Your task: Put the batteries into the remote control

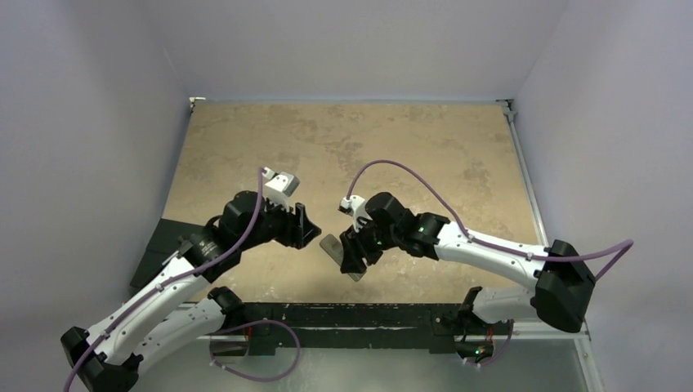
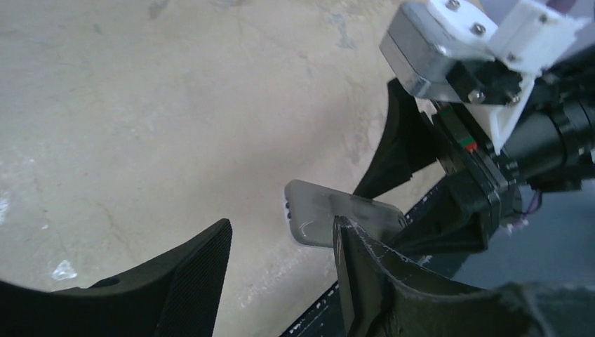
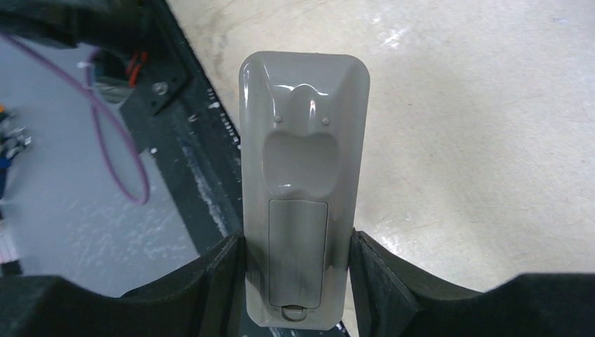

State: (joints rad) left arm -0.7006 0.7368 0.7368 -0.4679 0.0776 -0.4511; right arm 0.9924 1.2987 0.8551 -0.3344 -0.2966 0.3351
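Note:
My right gripper [image 3: 298,281] is shut on the remote control [image 3: 302,161], its fingers [image 3: 217,281] pressing the two long sides. The remote's grey back faces the right wrist camera, and the battery cover sits in its recess. From above, the remote [image 1: 333,247] hangs low over the table's near half, sticking out of the right gripper [image 1: 353,255]. My left gripper [image 1: 306,229] is just to its left, open with nothing between its fingers. In the left wrist view the remote's free end [image 2: 330,214] lies just beyond the left gripper [image 2: 281,232]. The batteries are out of view.
The tan table [image 1: 368,147] is enclosed by pale walls on three sides. A black rail [image 1: 327,314] runs along the near edge between the arm bases. A dark mat [image 1: 159,245] lies at the left edge under the left arm.

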